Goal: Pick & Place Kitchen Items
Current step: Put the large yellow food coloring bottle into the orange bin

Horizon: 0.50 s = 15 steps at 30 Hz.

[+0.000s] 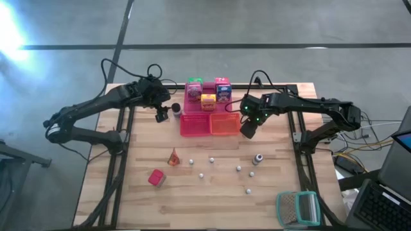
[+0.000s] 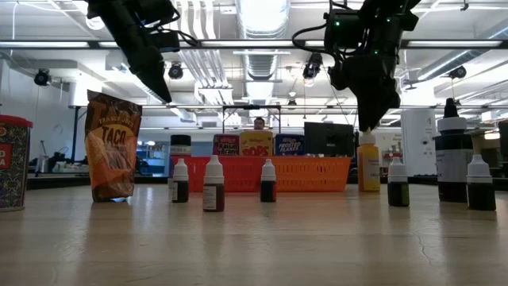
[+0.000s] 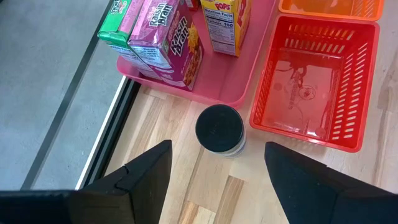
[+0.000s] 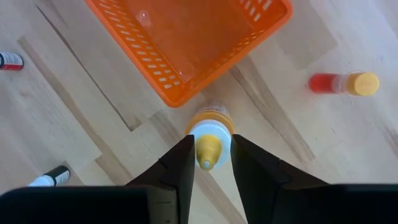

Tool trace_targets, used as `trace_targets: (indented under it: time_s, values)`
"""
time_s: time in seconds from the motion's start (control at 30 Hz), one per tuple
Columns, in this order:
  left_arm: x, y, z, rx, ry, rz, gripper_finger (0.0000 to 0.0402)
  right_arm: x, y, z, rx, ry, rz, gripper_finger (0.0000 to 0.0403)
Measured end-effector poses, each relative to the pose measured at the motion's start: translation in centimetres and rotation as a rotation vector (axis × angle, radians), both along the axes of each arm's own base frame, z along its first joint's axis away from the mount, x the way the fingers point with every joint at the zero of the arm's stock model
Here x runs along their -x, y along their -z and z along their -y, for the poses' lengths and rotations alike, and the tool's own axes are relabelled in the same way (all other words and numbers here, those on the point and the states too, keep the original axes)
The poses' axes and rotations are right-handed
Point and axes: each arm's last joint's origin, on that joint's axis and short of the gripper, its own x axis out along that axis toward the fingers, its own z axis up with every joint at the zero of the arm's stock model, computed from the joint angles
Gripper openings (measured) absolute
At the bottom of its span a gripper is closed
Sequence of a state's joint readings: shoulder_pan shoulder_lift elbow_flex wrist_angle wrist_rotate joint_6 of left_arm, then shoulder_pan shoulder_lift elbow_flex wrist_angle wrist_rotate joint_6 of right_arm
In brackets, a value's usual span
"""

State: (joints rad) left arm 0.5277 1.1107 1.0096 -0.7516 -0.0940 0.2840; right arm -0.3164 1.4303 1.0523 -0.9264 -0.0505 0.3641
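Observation:
My right gripper (image 4: pixel 211 140) is down on a yellow squeeze bottle (image 2: pixel 367 164), which stands just off the near corner of the orange basket (image 1: pixel 223 124). My left gripper (image 3: pixel 217 155) is open and hovers above a black-lidded jar (image 3: pixel 219 129). That jar stands on the table just left of where the pink tray (image 1: pixel 204 106) and the red basket (image 1: pixel 194 124) meet. Green, pink, yellow and blue cartons (image 1: pixel 208 94) stand on the pink tray. Several small bottles (image 2: pixel 213 183) stand scattered over the near half of the table. My right gripper pinches the yellow bottle's cap (image 4: pixel 208 147), one finger on each side, coming from above and pointing down. The bottle is upright below the fingers. In the low view its base (image 2: pixel 367 189) looks level with the basket's foot, on the table or barely off it.
A taco bag (image 2: pixel 111 145) and a red can (image 1: pixel 156 178) stand toward the near left. A dark bottle (image 1: pixel 258 158) stands right of the small bottles. The teal-framed wire-mesh thing (image 1: pixel 297 208) lies at the near right corner. Red and orange baskets sit side by side.

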Motion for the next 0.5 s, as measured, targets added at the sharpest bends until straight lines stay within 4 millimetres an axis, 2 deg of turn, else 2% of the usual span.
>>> trace_targets:
  time_s: [0.3, 0.5]
  values:
    - [0.00, 0.00, 0.00, 0.000, 0.000, 0.000, 0.0262, 0.06, 0.16, -0.03, -0.005, 0.001, -0.004, 0.0080]
    - [0.00, 0.01, 0.00, 0.000, 0.000, 0.000, 0.0262, 0.19, 0.48, -0.07, -0.008, 0.002, -0.013, 0.0091]
